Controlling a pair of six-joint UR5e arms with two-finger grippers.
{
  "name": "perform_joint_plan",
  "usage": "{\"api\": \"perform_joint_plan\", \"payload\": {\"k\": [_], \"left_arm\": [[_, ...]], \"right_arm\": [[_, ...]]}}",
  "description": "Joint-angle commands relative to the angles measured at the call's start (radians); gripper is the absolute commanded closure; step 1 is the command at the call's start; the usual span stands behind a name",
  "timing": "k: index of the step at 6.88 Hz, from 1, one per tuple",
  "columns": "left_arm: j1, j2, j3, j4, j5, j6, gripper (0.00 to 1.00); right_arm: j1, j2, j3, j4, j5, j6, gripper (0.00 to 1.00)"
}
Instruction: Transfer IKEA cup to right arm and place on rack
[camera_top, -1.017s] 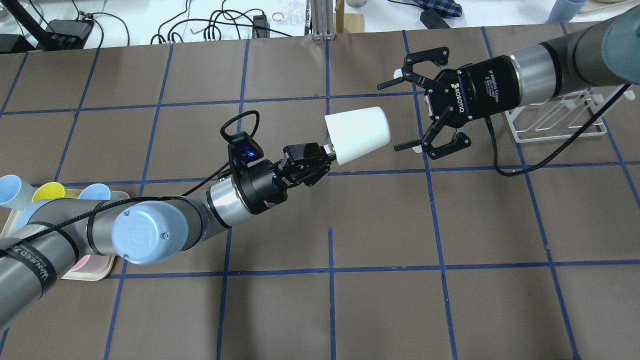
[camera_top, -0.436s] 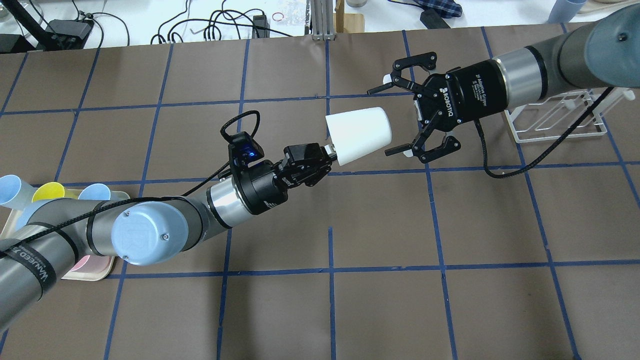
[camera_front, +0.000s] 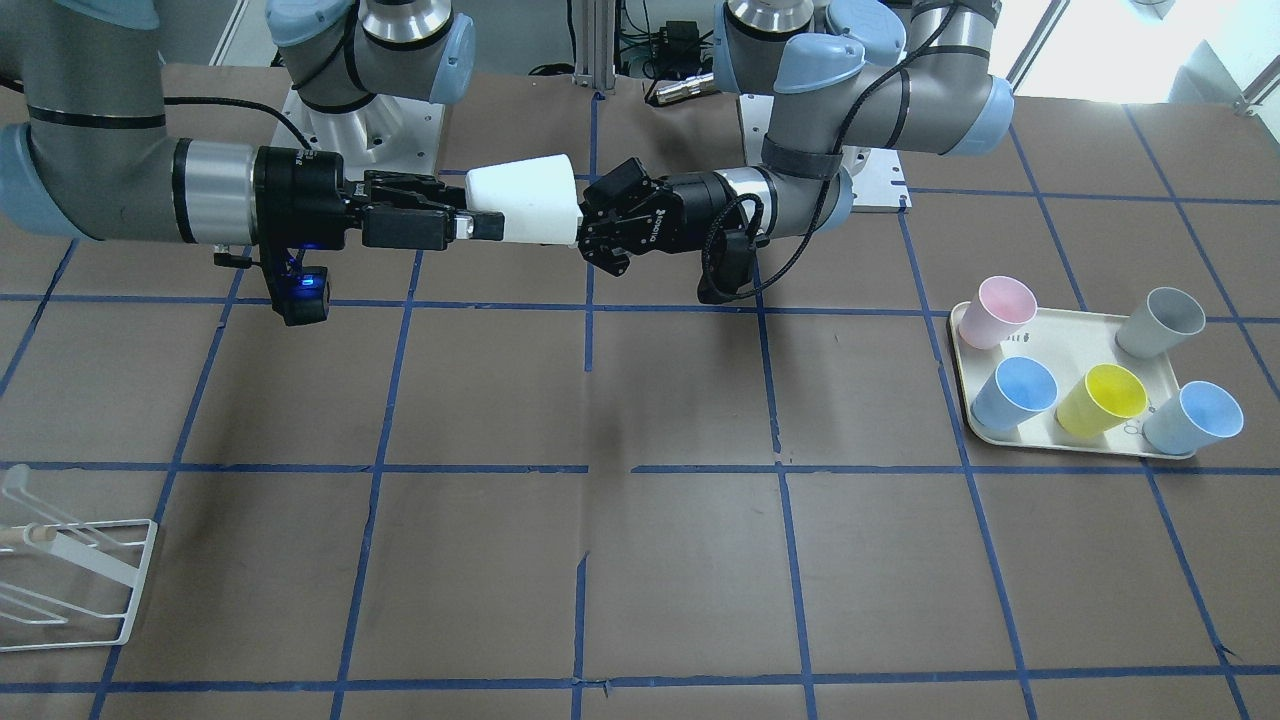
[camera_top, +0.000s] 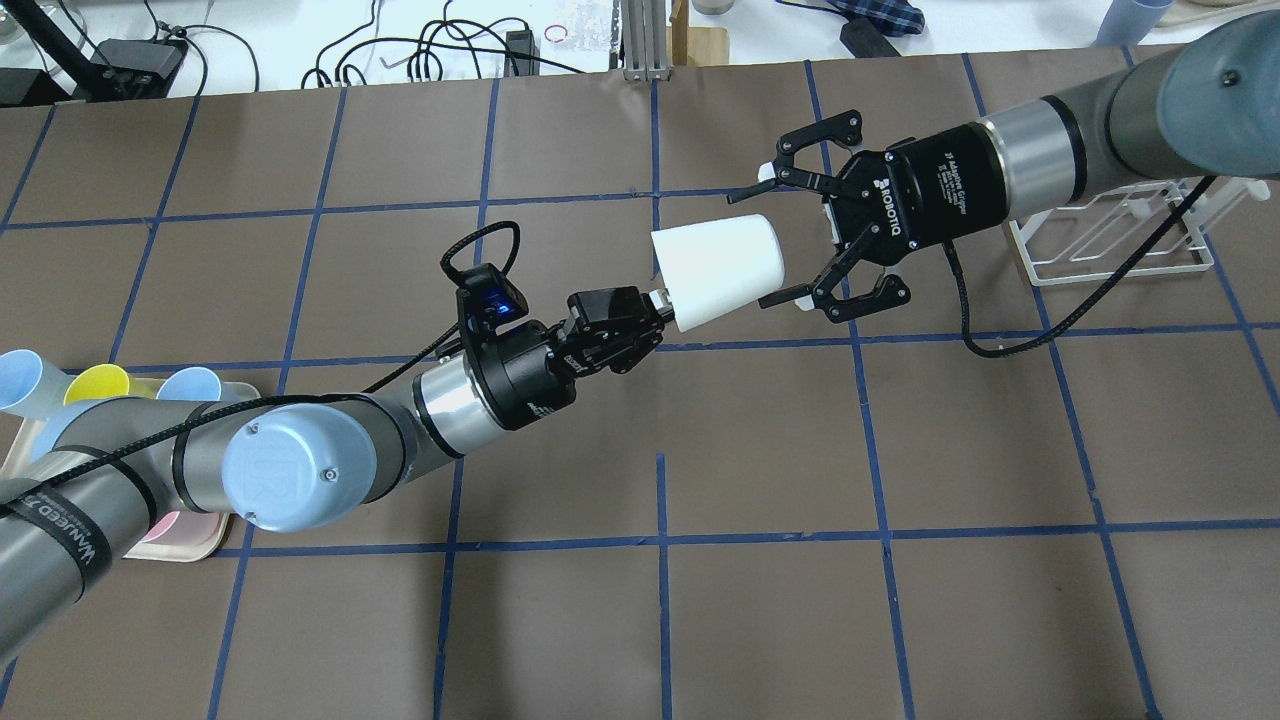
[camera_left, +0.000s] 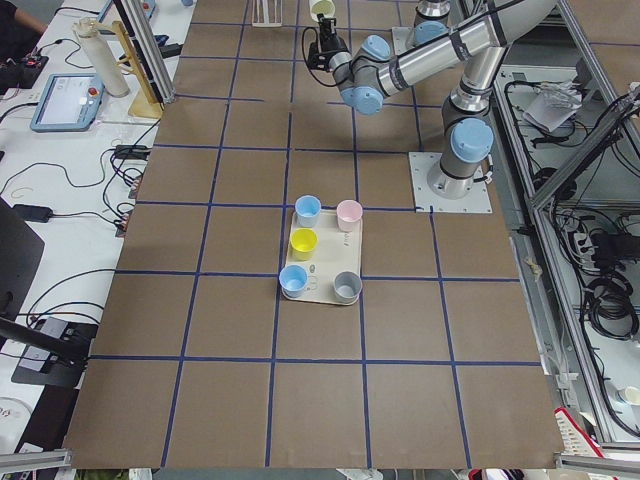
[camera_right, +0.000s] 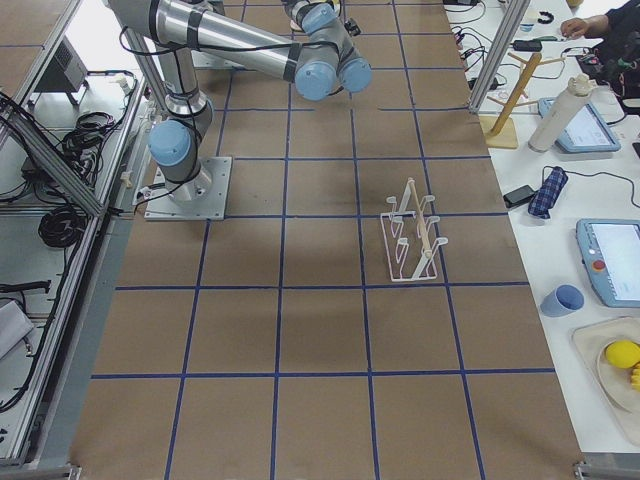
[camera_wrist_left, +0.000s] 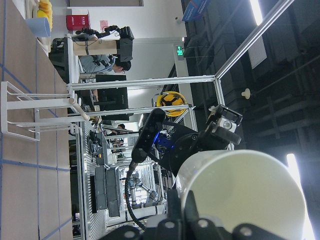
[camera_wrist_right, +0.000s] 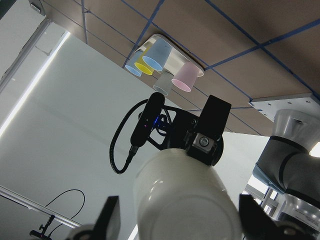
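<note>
1. Mid-handover, off the table. Holds the IKEA cup (camera_top: 715, 265) sideways in the left gripper (camera_top: 662, 300), clamped on the rim wall: mouth toward that wrist, base pointing away from it.
2. Pinches at the rim only, probably to leave the tapered body and base free for a second grasp.
3. Presents that base to the right gripper (camera_top: 753, 246), spread wide, one finger either side of the narrow end. Shows no contact in the overhead or right wrist views; looks like a small gap on both sides.
4. Checks out for alignment: seen from the right wrist, cup base roughly centred between the fingers (camera_wrist_right: 252, 220).
5. Judged step: transfer not done. Next calls for closing the right gripper on the body, then opening the left, in that order; otherwise drops the cup.
6. Risk of squirting the cup back toward the left gripper if squeezed near the base, given the smooth taper. Worth going deeper along the body before closing.
7. Leaves the rack (camera_top: 1110, 240) behind the right wrist, well apart from the cup. Placement not started.
8. Ignore the tray (camera_front: 1075, 335) back by the left arm, with the grey cup (camera_front: 1160, 322) and yellow cup (camera_front: 1100, 398): not targets.
</note>
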Motion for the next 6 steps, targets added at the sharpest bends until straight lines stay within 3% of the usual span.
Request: {"api": "perform_joint_plan", "payload": {"k": [1,4,5,6], "left_arm": [[0.000,0.000,0.000,0.000,0.000,0.000,1.00],[0.000,0.000,0.001,0.000,0.002,0.000,1.00],[0.000,0.000,0.001,0.000,0.002,-0.017,0.42],[0.000,0.002,0.001,0.000,0.002,-0.035,0.00]], "right_arm": [[0.000,-0.004,0.001,0.009,-0.001,0.000,0.22],[0.000,-0.003,-0.005,0.011,-0.006,0.002,0.36],[0.000,-0.003,-0.008,0.011,-0.008,0.003,0.37],[0.000,-0.003,-0.011,0.011,-0.006,0.006,0.37]]}}
